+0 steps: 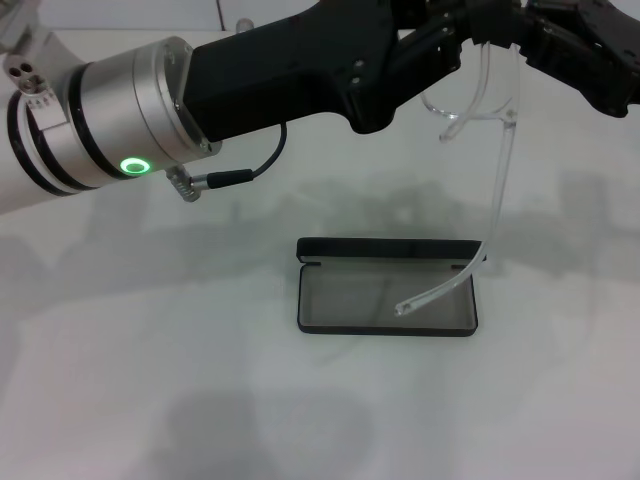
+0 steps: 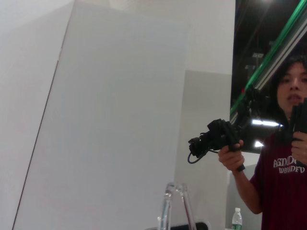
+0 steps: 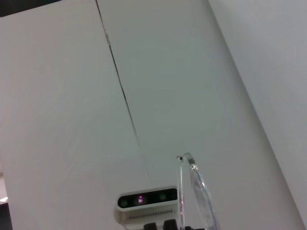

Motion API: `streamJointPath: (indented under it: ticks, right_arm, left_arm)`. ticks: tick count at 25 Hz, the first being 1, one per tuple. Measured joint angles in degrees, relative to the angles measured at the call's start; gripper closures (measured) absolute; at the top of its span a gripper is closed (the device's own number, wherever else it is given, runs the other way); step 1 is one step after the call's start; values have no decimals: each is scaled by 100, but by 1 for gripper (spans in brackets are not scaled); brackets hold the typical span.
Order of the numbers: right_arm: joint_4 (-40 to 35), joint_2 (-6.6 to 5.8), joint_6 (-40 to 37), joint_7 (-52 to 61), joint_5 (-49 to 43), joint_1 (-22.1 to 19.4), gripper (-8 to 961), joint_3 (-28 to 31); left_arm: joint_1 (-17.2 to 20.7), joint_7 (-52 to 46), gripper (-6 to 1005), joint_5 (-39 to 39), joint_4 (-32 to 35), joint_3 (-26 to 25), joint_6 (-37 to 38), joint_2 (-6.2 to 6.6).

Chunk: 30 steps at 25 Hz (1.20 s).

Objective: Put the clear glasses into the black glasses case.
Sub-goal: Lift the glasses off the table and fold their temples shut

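We hold the glasses (image 1: 487, 120) aloft between both pincers, left (image 1: 440, 40) and right (image 1: 530, 45), each gripping them, one arm dangling over the open case (image 1: 388, 290) near the middle of our view, ready to lower.

A lab: white table (image 1: 150, 380), plain wall panels (image 2: 110, 120) (person (image 2: 283, 158) watching).

Both grippers hold the clear glasses (image 1: 480, 110) aloft, one arm dangling over the open black glasses case (image 1: 388, 287).

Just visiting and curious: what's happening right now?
Both tools up high, left and right, holding glasses between them. One arm dangles over open case. Nothing in the way.
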Motion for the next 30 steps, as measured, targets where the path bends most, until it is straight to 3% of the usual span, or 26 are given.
streamJointPath:
  ticks: [15, 22, 26, 30]
  right_arm:
    - [-5, -36, 40, 0, 13, -71, 904, 150]
    - [42, -129, -560, 66, 127, -287, 904, 1088]
    - [625, -238, -1141, 81, 932, -402, 904, 1639]
    - [1034, -281, -1305, 16, 1530, -431, 904, 1672]
  left_arm:
    - [23, -20, 899, -61, -7, 1, 178, 15]
    - [249, -27, 900, -215, -101, -508, 717, 48]
    - [299, 151, 900, -197, -375, -544, 817, 36]
    - [226, 292, 901, -176, -650, -484, 999, 27]
